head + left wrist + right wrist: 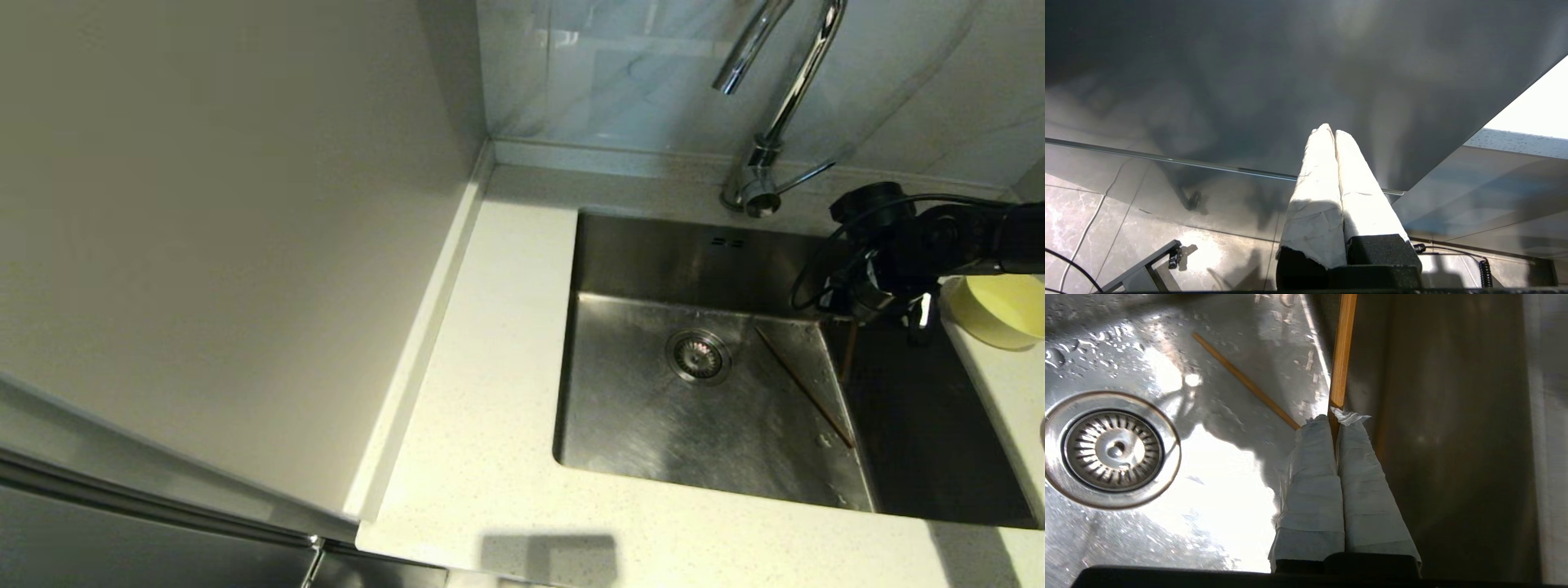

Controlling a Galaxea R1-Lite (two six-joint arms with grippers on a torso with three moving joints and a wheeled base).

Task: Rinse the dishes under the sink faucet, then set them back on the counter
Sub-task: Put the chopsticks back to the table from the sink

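My right gripper point(855, 314) hangs over the right side of the sink point(645, 425), shut on one brown chopstick point(1342, 351) that points down toward the basin floor. In the right wrist view its fingertips point(1349, 426) pinch the stick's upper end. The other chopstick point(804, 385) lies slanted on the wet basin floor, right of the drain point(699, 356). A pale-yellow bowl point(1002, 312) sits on the counter point(490, 367) right of the sink, behind the arm. The pink bowl is not clearly in view. The faucet point(785, 106) stands behind the sink, with no water visible.
The faucet's thin lever point(807, 175) points right, close to my right arm's wrist. A tall pale panel point(229, 229) walls off the counter's left. My left gripper point(1333, 131) is parked low by the dark cabinet front, shut on nothing.
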